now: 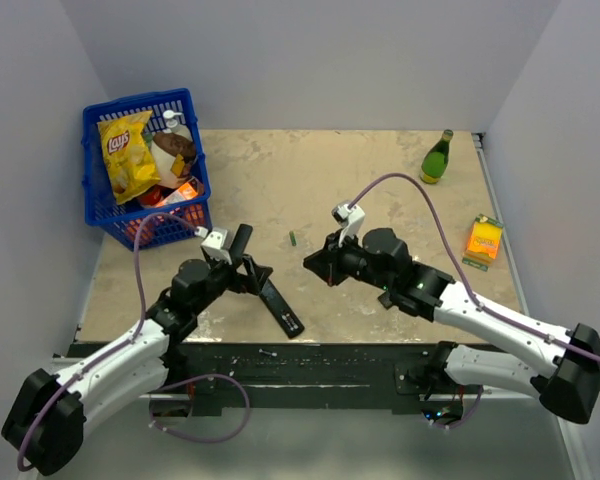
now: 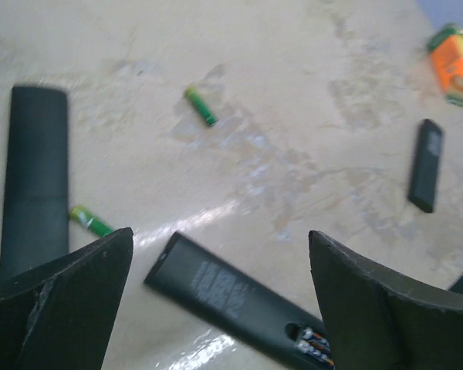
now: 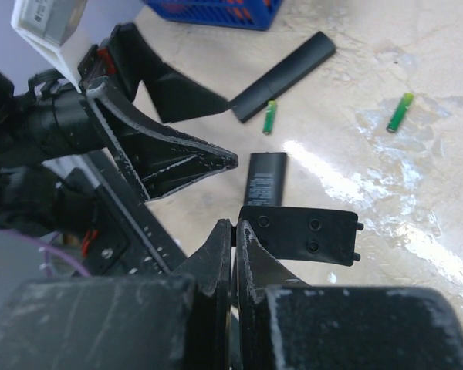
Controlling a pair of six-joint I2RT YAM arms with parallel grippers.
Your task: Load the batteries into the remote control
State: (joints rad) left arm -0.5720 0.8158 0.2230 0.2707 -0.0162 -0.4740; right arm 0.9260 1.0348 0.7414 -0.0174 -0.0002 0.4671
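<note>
The remote control [image 1: 280,305] is a long black bar lying back side up; its open battery bay [image 2: 312,343] shows metal contacts. My left gripper [image 2: 220,233] hangs open just above it, a finger on either side and nothing held. Two green batteries lie loose: one [image 2: 201,105] further out, one [image 2: 90,220] beside a second black remote [image 2: 37,181]. My right gripper [image 3: 235,227] is shut on the edge of the thin black back cover [image 3: 301,231], held above the remote control [image 3: 264,179].
A blue basket [image 1: 140,100] of snacks stands at the back left. A green bottle [image 1: 437,158] is at the back right and an orange box [image 1: 485,240] at the right. A short black bar [image 2: 427,164] lies near that box.
</note>
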